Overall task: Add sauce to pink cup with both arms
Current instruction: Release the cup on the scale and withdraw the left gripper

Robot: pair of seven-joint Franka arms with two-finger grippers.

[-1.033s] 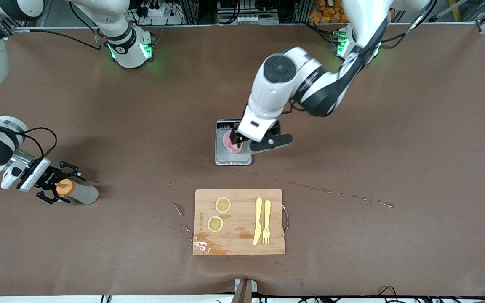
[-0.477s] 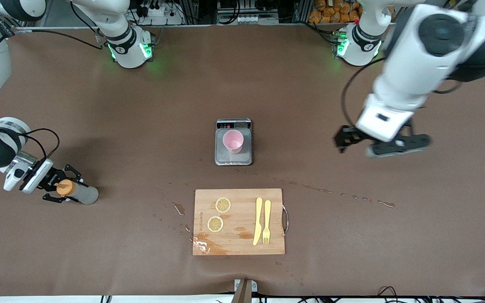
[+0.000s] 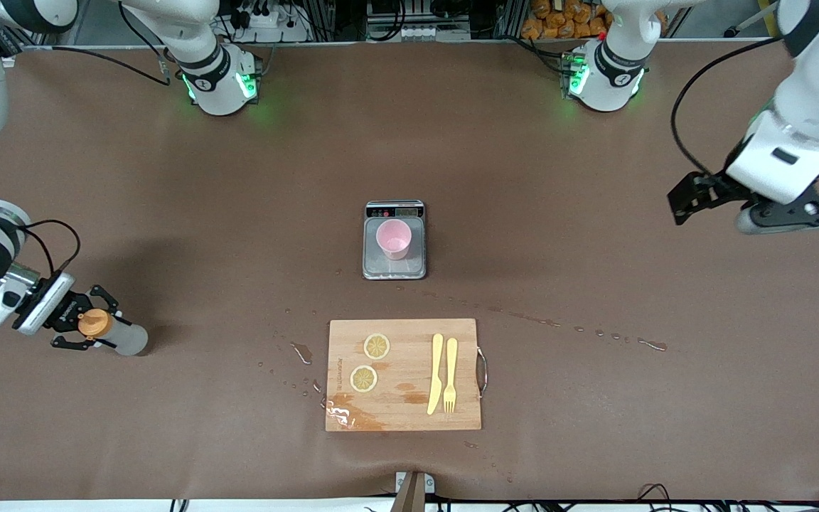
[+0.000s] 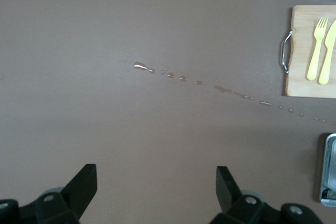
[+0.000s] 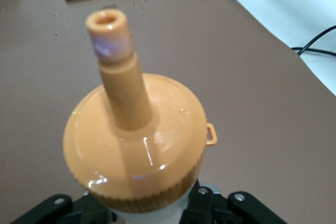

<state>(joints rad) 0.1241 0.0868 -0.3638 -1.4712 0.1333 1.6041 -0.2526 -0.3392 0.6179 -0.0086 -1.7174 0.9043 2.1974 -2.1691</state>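
The sauce [image 3: 114, 338], a greyish-white squeeze bottle with an orange cap, is at the right arm's end of the table. My right gripper [image 3: 86, 331] is shut on its body just under the cap. In the right wrist view the orange cap [image 5: 134, 150] and its nozzle [image 5: 107, 27] fill the middle and hide my fingertips. The pink cup [image 3: 393, 238] stands upright on a grey scale [image 3: 394, 269] at the table's middle. My left gripper [image 3: 694, 195] hangs open over bare table at the left arm's end. Nothing is between the fingers of the left gripper [image 4: 156, 182].
A wooden cutting board [image 3: 404, 412] lies nearer the camera than the scale. It carries two lemon slices [image 3: 377, 346], a yellow knife [image 3: 436, 373] and a fork [image 3: 451, 375]. A trail of water drops [image 3: 580, 328] crosses the table. The table's edge [image 5: 247, 11] runs well away from the sauce.
My left arm swung away from the pink cup to the left arm's end of the table. My right gripper closed on the sauce and shifted it slightly toward the table's end.
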